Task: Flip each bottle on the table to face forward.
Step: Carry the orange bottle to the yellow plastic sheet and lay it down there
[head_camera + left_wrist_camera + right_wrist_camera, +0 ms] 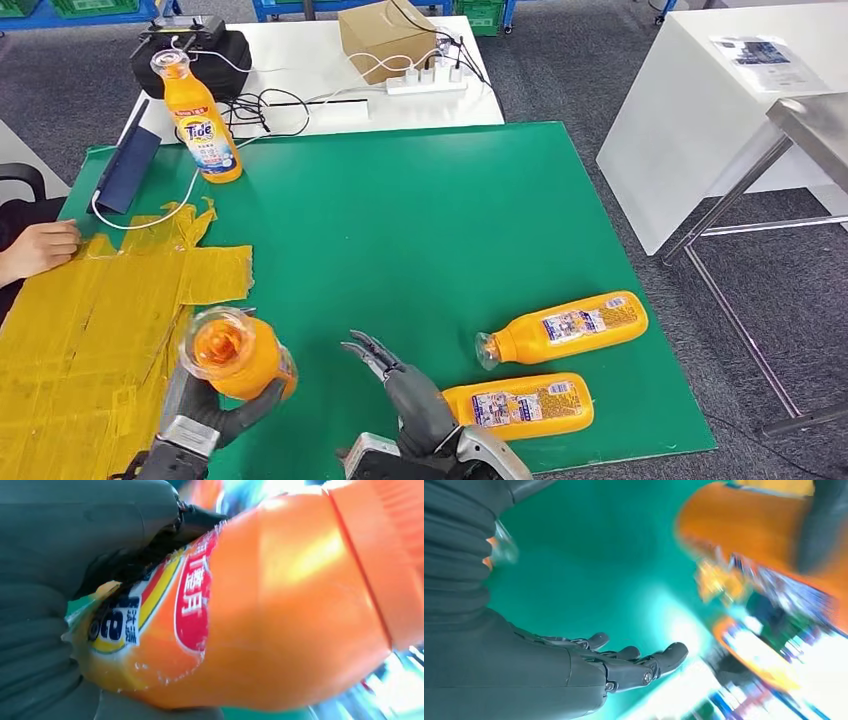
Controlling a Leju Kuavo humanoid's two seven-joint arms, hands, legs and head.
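My left hand (215, 408) grips an orange detergent bottle (236, 353) lifted off the green mat, its cap pointing up toward the camera. The left wrist view shows that bottle's orange body and red-yellow label (195, 595) pressed against my hand (45, 600). Beside it, my right hand (400, 385) is open with fingers stretched forward; the same hand (624, 662) holds nothing in the right wrist view. Two more orange bottles lie on their sides at the mat's near right, one (562, 328) farther and one (520, 405) just right of my right hand. Another orange Tide bottle (201, 118) stands upright at the far left.
The green mat (400, 220) covers the table. Yellow tape patches (110, 310) lie on its left, where a person's hand (38, 248) rests. Behind are a dark tablet (128, 168), white cables, a power strip (425, 82), a cardboard box (385, 38) and a black case (210, 50).
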